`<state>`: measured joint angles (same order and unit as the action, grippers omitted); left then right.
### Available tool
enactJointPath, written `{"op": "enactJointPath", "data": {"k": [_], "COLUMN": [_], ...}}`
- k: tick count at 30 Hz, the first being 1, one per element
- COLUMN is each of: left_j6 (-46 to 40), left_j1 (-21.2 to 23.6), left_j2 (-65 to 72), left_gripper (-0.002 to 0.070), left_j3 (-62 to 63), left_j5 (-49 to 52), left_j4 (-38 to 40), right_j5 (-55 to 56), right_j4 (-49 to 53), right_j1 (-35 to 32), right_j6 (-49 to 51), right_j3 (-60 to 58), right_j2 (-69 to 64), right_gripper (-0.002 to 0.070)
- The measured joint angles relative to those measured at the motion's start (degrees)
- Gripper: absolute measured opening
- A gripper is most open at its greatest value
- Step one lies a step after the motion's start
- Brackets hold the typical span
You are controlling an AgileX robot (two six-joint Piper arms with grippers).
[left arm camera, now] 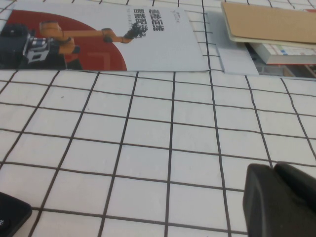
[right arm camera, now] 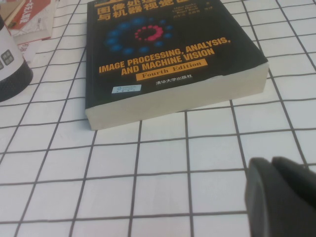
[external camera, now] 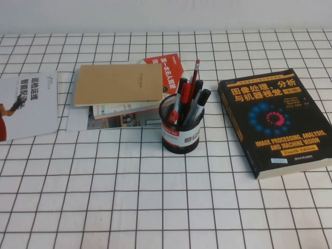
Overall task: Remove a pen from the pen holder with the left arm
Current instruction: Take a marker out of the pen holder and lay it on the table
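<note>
A black mesh pen holder (external camera: 180, 132) stands upright in the middle of the checked tablecloth, with several red and black pens (external camera: 189, 98) sticking out of it. Its side also shows at the edge of the right wrist view as the pen holder (right arm camera: 10, 59). Neither arm appears in the high view. My left gripper (left arm camera: 273, 167) hangs low over the cloth on the near left, fingers pressed together and holding nothing, with the pen holder out of its view. My right gripper (right arm camera: 270, 160) is likewise shut and empty, just short of the black book's near edge.
A thick black textbook (external camera: 275, 122) lies right of the holder. Behind the holder lies a stack with a brown notebook (external camera: 119, 84) on top and a red book (external camera: 166, 70) under it. A white brochure (external camera: 26, 104) lies at the far left. A dark object (left arm camera: 10, 217) sits near the left gripper.
</note>
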<state>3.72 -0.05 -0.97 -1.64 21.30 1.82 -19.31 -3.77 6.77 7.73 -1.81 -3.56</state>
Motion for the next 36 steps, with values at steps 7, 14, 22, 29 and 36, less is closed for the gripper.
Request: {"op": "enactJointPath", "data": {"k": [7,14,22,29,36], "left_j6": [0.0,0.3,4.6,4.8,5.1], "left_j1": [0.0,0.0,0.0,0.0,0.0], "left_j2": [0.0,0.0,0.0,0.0,0.0], "left_gripper": [-0.0005,-0.0005,-0.0005,-0.0005,-0.0005], "left_j3": [0.0,0.0,0.0,0.0,1.3], "left_j5": [0.0,-0.1,-8.6,-16.9,-16.1], "left_j4": [0.0,4.0,27.2,40.5,41.1], "right_j5": [0.0,0.0,0.0,-0.1,-0.2], "right_j4": [0.0,0.0,0.0,0.0,0.0], "right_j1": [0.0,0.0,0.0,0.0,0.0], "right_j6": [0.0,0.0,0.0,0.0,0.0], "right_j3": [0.0,0.0,0.0,0.0,0.0], "right_j2": [0.0,0.0,0.0,0.0,0.0], "right_gripper": [-0.0020,-0.0020,-0.0020,-0.0020,-0.0020]}}
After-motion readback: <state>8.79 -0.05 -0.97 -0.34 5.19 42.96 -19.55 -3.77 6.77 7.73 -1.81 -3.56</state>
